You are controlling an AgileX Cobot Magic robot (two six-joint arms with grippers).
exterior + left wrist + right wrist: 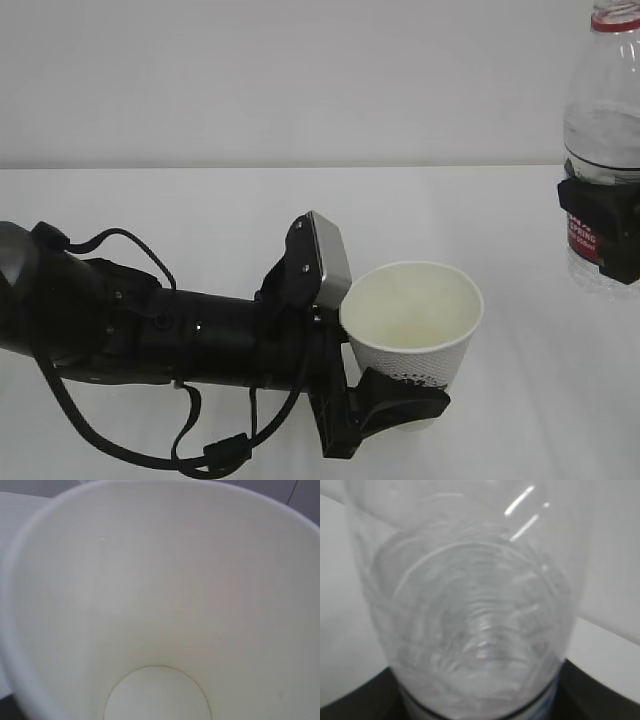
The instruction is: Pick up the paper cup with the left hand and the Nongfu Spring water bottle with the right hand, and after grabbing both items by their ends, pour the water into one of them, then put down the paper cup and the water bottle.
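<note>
Paper cup (415,330) upright in left hand's (385,400) jaws, Nongfu Spring water bottle (603,120) clamped far right.

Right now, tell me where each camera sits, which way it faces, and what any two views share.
Exterior view: across the table, facing a pale wall; shows the left arm gripping the paper cup and, at the right edge, the right gripper around the water bottle.
Left wrist view: looks down into the cup; its bottom looks dry; a dark bit of the gripper shows at the bottom left corner.
Right wrist view: close against the bottle; dark gripper parts at the bottom corners.
Shared: each wrist view's object also appears in the exterior view.
</note>
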